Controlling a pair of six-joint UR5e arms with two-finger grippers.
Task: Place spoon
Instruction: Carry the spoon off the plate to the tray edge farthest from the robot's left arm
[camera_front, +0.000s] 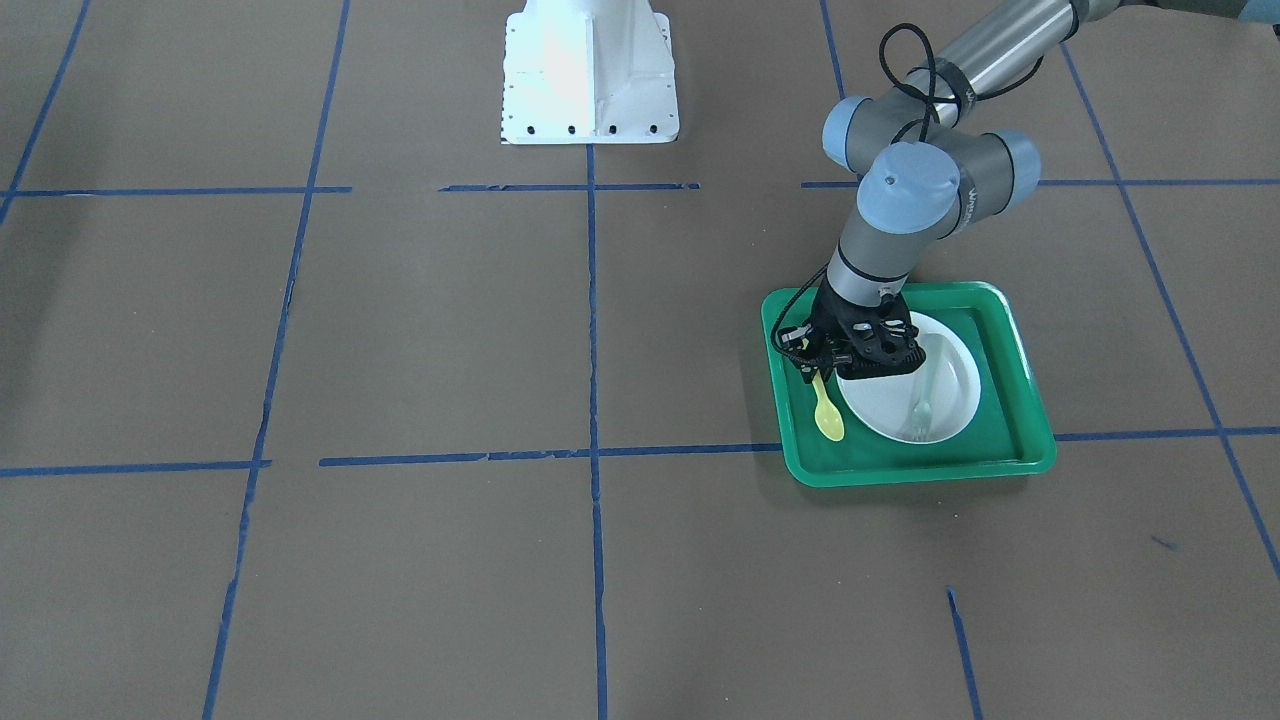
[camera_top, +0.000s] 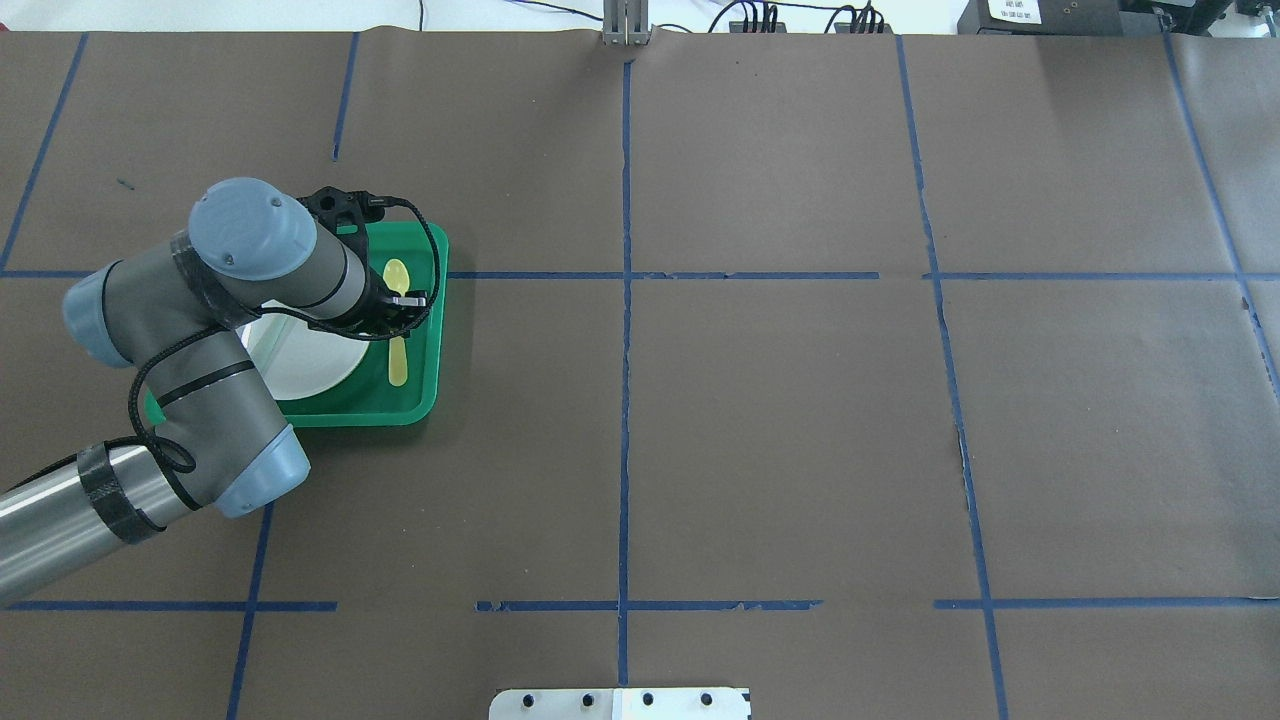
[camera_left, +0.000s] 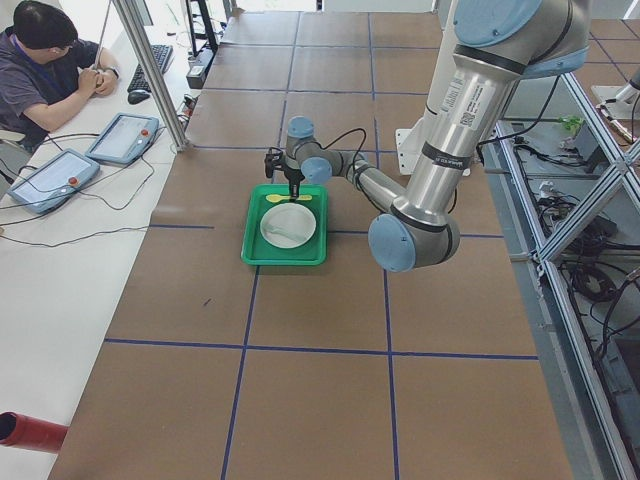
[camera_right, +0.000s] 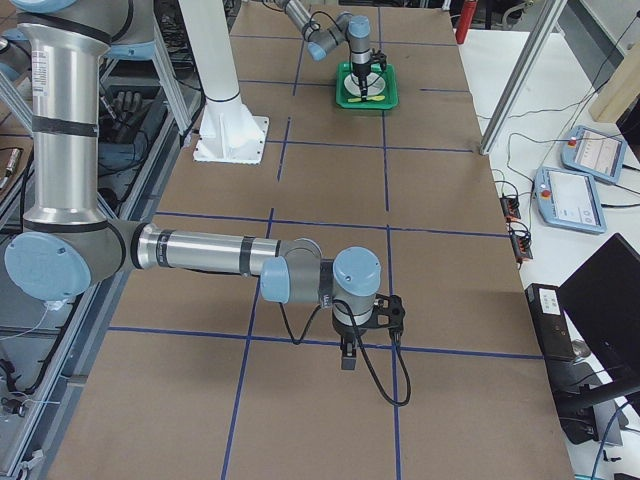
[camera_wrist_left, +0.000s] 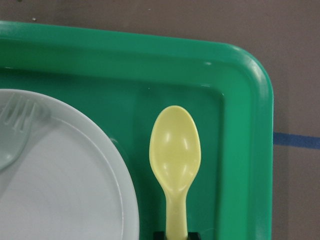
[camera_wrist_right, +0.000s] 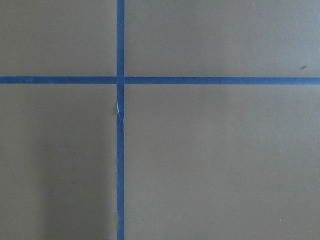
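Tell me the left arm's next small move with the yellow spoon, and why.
Probably open the left tool and release: the small yellow plastic spoon already seems to lie flat on the green plastic tray beside the white round plate.

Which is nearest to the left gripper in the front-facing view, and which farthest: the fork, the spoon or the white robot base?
1. spoon: on the green tray, its handle between the fingertips of the left gripper.
2. fork: on the white plate, to the view's right of the gripper.
3. white robot base: far off at the view's top edge.
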